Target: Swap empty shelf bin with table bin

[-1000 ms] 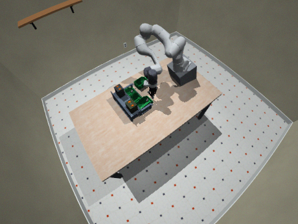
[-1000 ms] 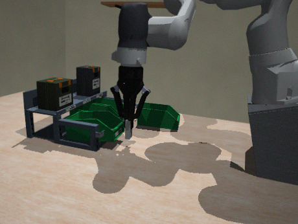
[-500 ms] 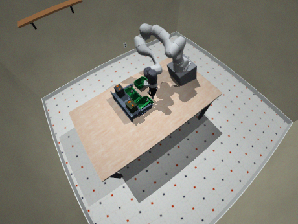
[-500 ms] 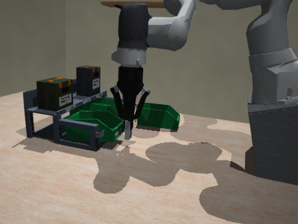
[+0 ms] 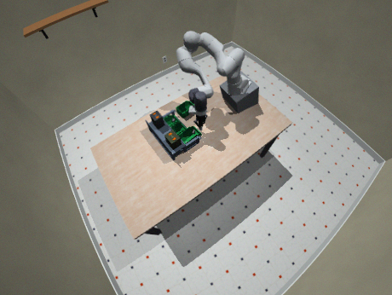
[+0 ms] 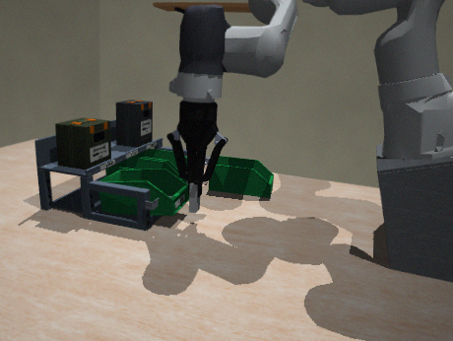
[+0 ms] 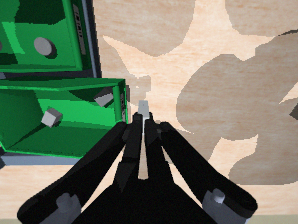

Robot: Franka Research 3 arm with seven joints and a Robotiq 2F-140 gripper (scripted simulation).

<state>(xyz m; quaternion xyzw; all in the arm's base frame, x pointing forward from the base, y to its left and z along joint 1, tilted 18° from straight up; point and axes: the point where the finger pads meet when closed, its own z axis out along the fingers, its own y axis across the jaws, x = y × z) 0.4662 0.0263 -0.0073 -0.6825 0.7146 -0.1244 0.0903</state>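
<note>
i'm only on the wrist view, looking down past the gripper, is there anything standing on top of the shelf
Observer: Yes, two dark boxes with orange marks, a greenish one and a blacker one, stand on the shelf's top board.
Operator: and is there a green bin outside the shelf, i can't see one
Observer: Yes, a green bin is on the table top, off the shelf, on the side nearer the wall with the socket.
Operator: what about the robot's base
Observer: The arm stands on a dark grey block on the same table.

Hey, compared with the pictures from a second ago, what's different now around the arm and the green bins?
Nothing has visibly changed. The black two-finger gripper is shut in the same spot, in front of the grey metal shelf. The green plastic bin on the table, the green bins on the shelf and both dark boxes with orange marks stay where they were.
</note>
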